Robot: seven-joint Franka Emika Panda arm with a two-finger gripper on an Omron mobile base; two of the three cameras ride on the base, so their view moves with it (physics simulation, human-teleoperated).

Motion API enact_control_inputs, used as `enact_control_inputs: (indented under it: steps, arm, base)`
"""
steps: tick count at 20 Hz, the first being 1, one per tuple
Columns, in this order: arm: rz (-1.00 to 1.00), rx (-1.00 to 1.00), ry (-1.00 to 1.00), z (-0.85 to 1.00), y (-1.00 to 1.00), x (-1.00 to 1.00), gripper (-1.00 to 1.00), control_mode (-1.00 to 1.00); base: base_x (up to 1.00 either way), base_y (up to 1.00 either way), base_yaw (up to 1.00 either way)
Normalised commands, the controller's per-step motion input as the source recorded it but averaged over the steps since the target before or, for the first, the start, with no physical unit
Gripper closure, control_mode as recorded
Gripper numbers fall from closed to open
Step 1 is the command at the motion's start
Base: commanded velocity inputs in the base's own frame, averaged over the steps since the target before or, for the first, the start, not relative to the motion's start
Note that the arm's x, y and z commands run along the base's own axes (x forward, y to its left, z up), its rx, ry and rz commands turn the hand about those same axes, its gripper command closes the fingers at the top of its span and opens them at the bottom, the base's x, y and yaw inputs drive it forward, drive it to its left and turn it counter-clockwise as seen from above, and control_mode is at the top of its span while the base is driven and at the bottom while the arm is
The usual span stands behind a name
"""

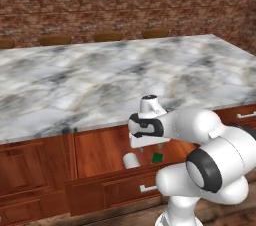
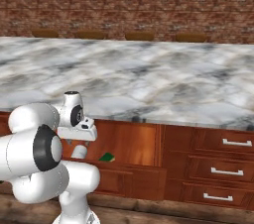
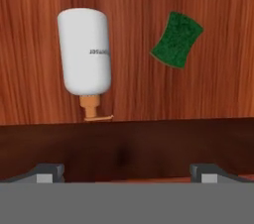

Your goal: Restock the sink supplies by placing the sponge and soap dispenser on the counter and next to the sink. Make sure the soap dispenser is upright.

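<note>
The soap dispenser (image 1: 131, 160) lies on its side in an open drawer (image 1: 115, 184) pulled out from the reddish cabinets below a marble top (image 1: 100, 80); in the left base view it shows as a pale rounded end just under the gripper (image 1: 150, 146), with the sponge (image 1: 157, 158) as a small green patch just beside it to the right. The arm bends forward and down, so the hand hangs over the drawer without touching either item. No sink shows along this stretch of marble, so both supplies look yet to be taken out.

In the right base view the same hand (image 2: 79, 141) sits low in front of the cabinet face, the white bottle (image 2: 79, 152) directly beneath it and the green sponge (image 2: 106, 157) near it on the drawer floor, the two apart from each other.

In the hand view the bottle (image 3: 84, 52) lies flat on the wooden drawer bottom, its tan pump nozzle pointing toward the bottom of the frame, while the sponge (image 3: 177, 38) rests green side up, well clear of it. The two finger tips stand at their widest, far apart and holding nothing.

The bottle is probably rigid, smooth plastic, light but likely to roll or slip; the best hold seems across the broad cylindrical body near its middle, not the thin pump neck. The sponge should be soft, light and forgiving, easiest pinched across its short sides.
</note>
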Motion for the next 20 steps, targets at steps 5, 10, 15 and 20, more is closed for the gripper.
enact_control_inputs:
  steps: [5,10,15,20]
  arm:
    - [0.0,0.0,-0.07,-0.21,0.0,0.0,-1.0,-1.0]
    - [0.0,0.0,-0.01,-0.18,0.0,0.0,-1.0,-1.0]
    - [0.0,0.0,-0.02,-0.15,0.0,0.0,-1.0,-1.0]
    - [0.0,0.0,-0.02,-0.14,0.0,0.0,-1.0,-1.0]
  base:
    - [0.0,0.0,0.0]
    - [0.0,0.0,0.0]
    - [0.0,0.0,0.0]
    - [0.0,0.0,0.0]
